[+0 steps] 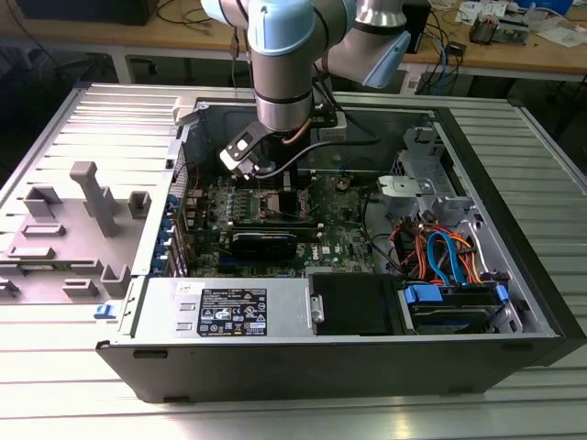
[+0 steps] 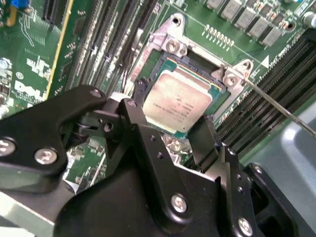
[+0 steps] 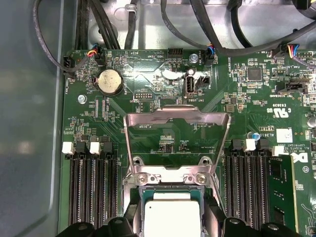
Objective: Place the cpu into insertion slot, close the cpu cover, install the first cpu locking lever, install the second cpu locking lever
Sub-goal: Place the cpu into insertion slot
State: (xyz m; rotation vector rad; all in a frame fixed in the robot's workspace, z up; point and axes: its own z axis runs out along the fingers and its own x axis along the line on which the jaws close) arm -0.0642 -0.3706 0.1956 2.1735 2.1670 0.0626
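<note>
The cpu [image 2: 180, 103] [image 3: 173, 217], a small square chip with a dull silver top, lies flat in the insertion slot [image 2: 148, 81], whose rim frames it. My gripper [image 2: 170, 118] [image 3: 173, 224] straddles it, one black finger [image 2: 136, 108] on each side of the chip, part open. The cpu cover [image 3: 175, 118], a thin silver frame with a large square opening, stands tilted up from its hinge just beyond the slot. A thin metal locking lever [image 2: 276, 106] sticks out unlatched beside the slot. In the exterior view the gripper [image 1: 278, 188] reaches down into the open computer case over the motherboard [image 1: 339, 243].
Long black memory slots [image 3: 94, 187] [image 3: 247, 182] flank the socket on both sides. Black cables [image 3: 197, 29] run along the case wall behind the board. A power supply [image 1: 229, 312] and a drive bay with blue and orange cables [image 1: 440, 257] fill the near and right side of the case.
</note>
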